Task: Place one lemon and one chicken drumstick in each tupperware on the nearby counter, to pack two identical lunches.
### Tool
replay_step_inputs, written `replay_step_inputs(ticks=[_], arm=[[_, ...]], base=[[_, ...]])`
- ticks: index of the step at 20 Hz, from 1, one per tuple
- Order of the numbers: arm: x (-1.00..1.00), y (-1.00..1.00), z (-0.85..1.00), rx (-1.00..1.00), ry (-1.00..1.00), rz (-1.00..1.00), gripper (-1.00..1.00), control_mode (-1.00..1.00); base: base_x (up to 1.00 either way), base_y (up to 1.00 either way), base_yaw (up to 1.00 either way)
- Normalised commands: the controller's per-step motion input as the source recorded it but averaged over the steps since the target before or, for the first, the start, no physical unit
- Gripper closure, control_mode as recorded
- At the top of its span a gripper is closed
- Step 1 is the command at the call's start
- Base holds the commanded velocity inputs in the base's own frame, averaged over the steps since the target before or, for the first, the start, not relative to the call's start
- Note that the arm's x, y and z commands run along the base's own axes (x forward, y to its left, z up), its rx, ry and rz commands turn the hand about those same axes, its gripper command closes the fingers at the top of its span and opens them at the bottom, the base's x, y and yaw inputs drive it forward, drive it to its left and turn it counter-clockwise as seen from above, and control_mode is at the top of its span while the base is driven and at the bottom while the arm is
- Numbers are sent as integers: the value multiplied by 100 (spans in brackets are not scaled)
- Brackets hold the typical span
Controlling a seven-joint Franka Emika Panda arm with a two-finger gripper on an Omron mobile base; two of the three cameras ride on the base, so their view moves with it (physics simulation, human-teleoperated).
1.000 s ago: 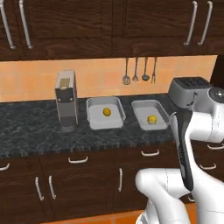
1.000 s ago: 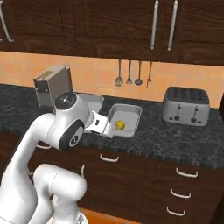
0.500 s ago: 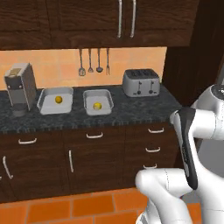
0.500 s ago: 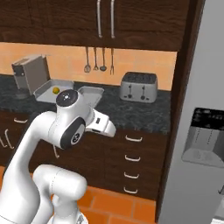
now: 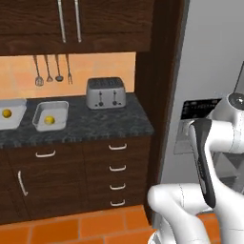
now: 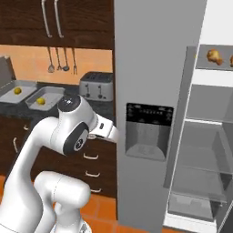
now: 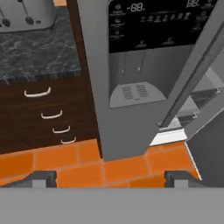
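Two pale-grey tupperwares stand on the black counter (image 5: 100,125), one (image 5: 49,115) holding a lemon (image 5: 49,120), the other (image 5: 10,114) at the picture's left edge holding a lemon (image 5: 6,113). The right base view shows the same tupperwares (image 6: 45,97) (image 6: 17,88) with their lemons (image 6: 41,101) (image 6: 17,91). A golden chicken drumstick (image 6: 214,55) lies on the open fridge's top shelf, and a second one (image 6: 231,61) is cut off by the right edge. My gripper (image 7: 111,178) is open and empty, facing the fridge front and orange floor, far from the counter.
A silver toaster (image 5: 106,93) stands at the counter's right end. The grey fridge (image 6: 150,91) with its dispenser panel (image 7: 144,48) is close ahead, and its door (image 6: 182,118) stands open, showing bare lower shelves. Dark drawers (image 7: 48,109) are to the left.
The whole picture has shifted: the base has turned right, from the counter toward the fridge. The tupperwares now sit at the left of both base views. The gripper stays empty.
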Motion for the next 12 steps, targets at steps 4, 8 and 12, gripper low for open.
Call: replay_step_inputs(ticks=[4,8,12], arm=[[0,0,0,0,0,0,-100,100],[0,0,0,0,0,0,-100,100],[0,0,0,0,0,0,-100,100]], base=[[17,-100,-8],[49,-100,-3],[92,-82,6]])
